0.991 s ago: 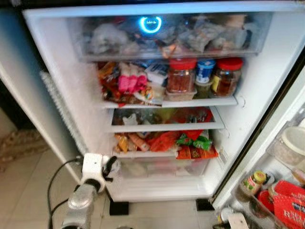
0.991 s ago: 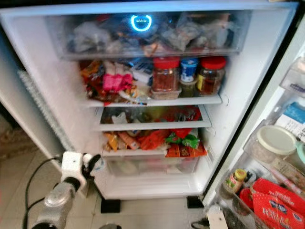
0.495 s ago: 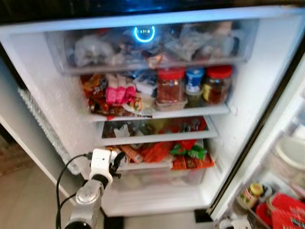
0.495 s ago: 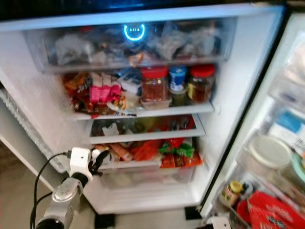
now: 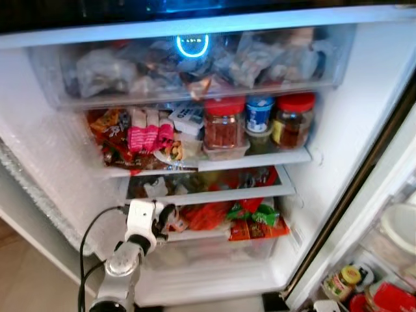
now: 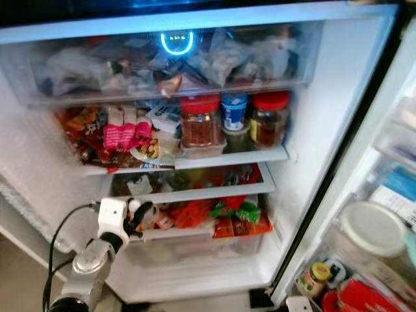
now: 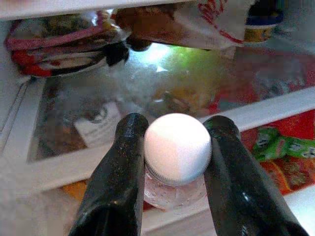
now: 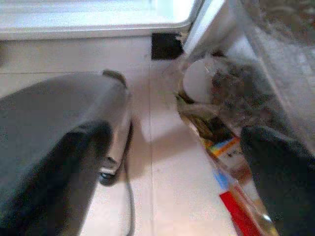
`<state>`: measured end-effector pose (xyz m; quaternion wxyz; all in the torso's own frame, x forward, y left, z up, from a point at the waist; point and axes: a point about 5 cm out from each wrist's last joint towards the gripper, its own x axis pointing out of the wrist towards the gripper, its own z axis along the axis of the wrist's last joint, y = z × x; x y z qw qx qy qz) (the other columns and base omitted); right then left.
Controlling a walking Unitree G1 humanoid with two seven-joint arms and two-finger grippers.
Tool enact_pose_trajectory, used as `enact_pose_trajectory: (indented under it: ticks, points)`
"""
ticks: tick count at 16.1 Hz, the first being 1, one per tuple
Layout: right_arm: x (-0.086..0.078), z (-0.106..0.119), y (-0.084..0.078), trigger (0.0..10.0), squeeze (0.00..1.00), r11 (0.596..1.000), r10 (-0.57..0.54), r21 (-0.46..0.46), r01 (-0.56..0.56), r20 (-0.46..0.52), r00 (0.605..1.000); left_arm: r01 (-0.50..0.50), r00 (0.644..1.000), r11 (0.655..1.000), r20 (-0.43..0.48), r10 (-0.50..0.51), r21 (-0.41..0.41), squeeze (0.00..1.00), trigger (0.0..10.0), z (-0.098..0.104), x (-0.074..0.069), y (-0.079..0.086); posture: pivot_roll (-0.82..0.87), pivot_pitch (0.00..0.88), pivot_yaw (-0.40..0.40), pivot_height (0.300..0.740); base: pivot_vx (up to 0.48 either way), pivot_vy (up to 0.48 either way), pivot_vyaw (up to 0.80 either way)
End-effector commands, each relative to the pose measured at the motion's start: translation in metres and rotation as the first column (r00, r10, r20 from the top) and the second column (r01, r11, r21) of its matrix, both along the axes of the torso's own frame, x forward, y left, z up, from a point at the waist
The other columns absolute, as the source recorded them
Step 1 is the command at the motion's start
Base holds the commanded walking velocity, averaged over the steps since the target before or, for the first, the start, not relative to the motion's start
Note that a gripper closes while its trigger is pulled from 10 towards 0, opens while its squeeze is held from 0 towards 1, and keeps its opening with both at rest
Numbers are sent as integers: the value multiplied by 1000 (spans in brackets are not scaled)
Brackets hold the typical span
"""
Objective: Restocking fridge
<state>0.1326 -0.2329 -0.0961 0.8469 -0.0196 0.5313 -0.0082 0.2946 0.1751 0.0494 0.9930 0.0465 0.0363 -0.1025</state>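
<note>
The fridge (image 5: 338,136) stands open before me with its shelves packed. My left gripper (image 5: 164,218) is raised at the left end of the lower shelf (image 5: 195,234), just in front of the snack packets (image 5: 250,221). It is shut on a small clear bottle with a white cap (image 7: 177,147), which sits between the two black fingers (image 7: 120,167) in the left wrist view. In the right wrist view my right gripper (image 8: 174,135) hangs low over the tiled floor (image 8: 162,196) by the fridge door, fingers wide apart and nothing between them.
Jars with red lids (image 5: 224,123) and a blue tub (image 5: 260,114) stand on the upper shelf beside pink packets (image 5: 146,136). A clear drawer of bags (image 5: 195,62) sits above. A crisper drawer (image 5: 214,250) lies below. Door racks at the right hold jars (image 6: 315,276) and a white-lidded tub (image 6: 370,227).
The camera has moved closer to the fridge. My left gripper, still shut on the bottle, has risen from near the fridge's bottom left corner to the lower shelf's front edge.
</note>
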Motion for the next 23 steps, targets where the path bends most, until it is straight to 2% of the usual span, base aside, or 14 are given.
enact_pose_trajectory:
  ticks: [1, 3, 4, 5, 8, 9, 12, 13, 16, 17, 19, 20, 21, 23]
  points:
    - [12, 4, 3, 10000, 0, 1000, 7, 4, -7, 38, 999, -5, 1000, 999, 15, 5, 32, 0, 10000, 3, -1, 7, -17, 0, -2, 660, 0, 0, 0]
    - [11, 4, 3, 10000, 0, 1000, 8, 5, -8, 37, 999, 4, 997, 998, 76, -9, 64, 0, 10000, 17, 2, 5, -19, 0, -1, 660, 0, 0, 0]
    - [11, 4, 3, 10000, 0, 1000, 9, 5, -9, 37, 999, 29, 994, 994, 103, -40, 106, 0, 10000, 24, 3, 4, -18, 0, 0, 660, 0, 0, 0]
    - [11, 4, 3, 10000, 0, 1000, 10, 5, -11, 36, 999, 81, 985, 975, 131, -110, 209, 0, 10000, 32, 4, 0, -18, 0, 0, 660, 0, 0, 0]
    - [11, 3, 3, 10000, 0, 1000, 13, 8, -13, 34, 999, 166, 962, 904, 137, -236, 394, 0, 10000, 42, 6, -6, -17, 0, 0, 660, 0, 0, 0]
    - [11, 3, 3, 10000, 0, 1000, 13, 9, -13, 33, 999, 189, 957, 875, 117, -266, 445, 0, 10000, 41, 6, -8, -19, 0, 4, 660, 0, 0, 0]
    - [11, 3, 4, 10000, 0, 1000, 16, 12, -16, 31, 999, 222, 945, 823, 93, -314, 523, 0, 10000, 43, 4, -10, -24, 0, 6, 660, 0, 0, 0]
    - [11, 3, 4, 10000, 0, 1000, 17, 12, -17, 31, 999, 233, 938, 754, 62, -341, 614, 0, 10000, 38, 4, -10, -22, 0, 6, 660, 0, 0, 0]
    - [11, 3, 4, 10000, 0, 1000, 14, 14, -15, 33, 999, 187, 939, 617, 45, -340, 765, 0, 10000, 27, 7, -4, -24, 0, 4, 660, 0, 0, 0]
    - [11, 3, 4, 10000, 0, 1000, 14, 13, -14, 34, 999, 153, 944, 617, 71, -323, 772, 0, 10000, 27, 10, -3, -24, 0, 2, 660, 0, 0, 0]
    - [11, 3, 4, 10000, 0, 1000, 13, 13, -14, 35, 999, 108, 942, 588, 107, -319, 801, 0, 10000, 26, 14, -2, -31, 6, 0, 660, 0, 0, 0]
    - [11, 3, 4, 10000, 0, 1000, 13, 14, -14, 36, 999, 101, 938, 569, 113, -328, 816, 0, 10000, 25, 15, -3, -32, 9, 0, 660, 0, 0, 0]
    - [10, 3, 4, 10000, 0, 1000, 12, 13, -12, 36, 999, 88, 931, 530, 119, -345, 844, 0, 10000, 20, 17, -4, -38, 20, -3, 660, 0, 0, 0]
    - [9, 3, 4, 10000, 0, 1000, 10, 12, -10, 34, 999, 89, 932, 491, 101, -347, 867, 0, 10000, 14, 22, -4, -49, 35, -5, 660, 0, 0, 0]
